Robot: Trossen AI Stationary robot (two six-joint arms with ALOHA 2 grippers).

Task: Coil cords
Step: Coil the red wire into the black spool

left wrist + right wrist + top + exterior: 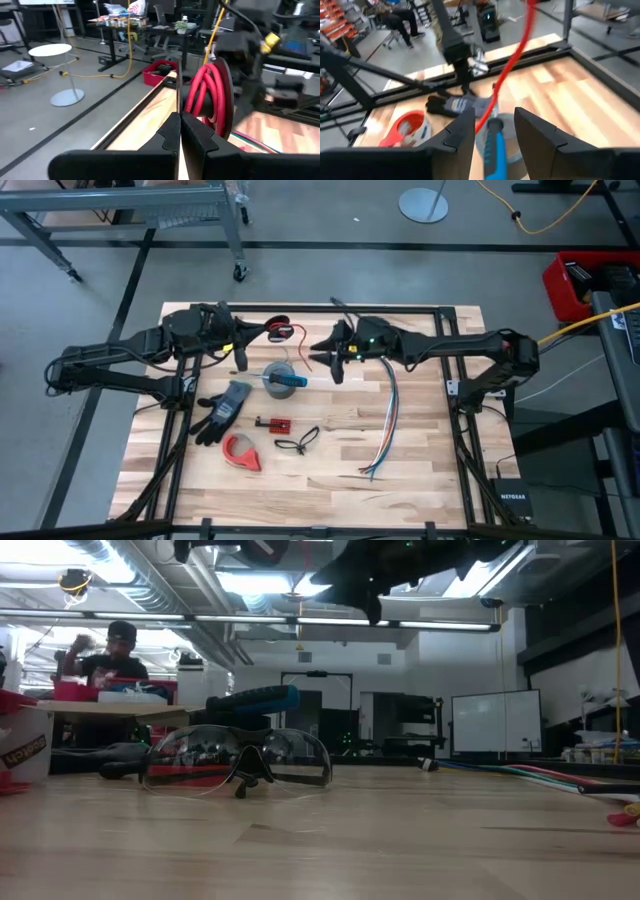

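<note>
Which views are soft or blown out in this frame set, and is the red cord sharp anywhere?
Left wrist view: red cord coil fairly sharp, background soft. Right wrist view: cord smeared by blur, blue-handled tool soft. Low view: ceiling lights glare, safety glasses readable. High view: evenly lit, cord small.

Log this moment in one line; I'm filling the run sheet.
left tool: shut, by red cord coil | right tool: open, above table, cord strand just ahead of fingertips
</note>
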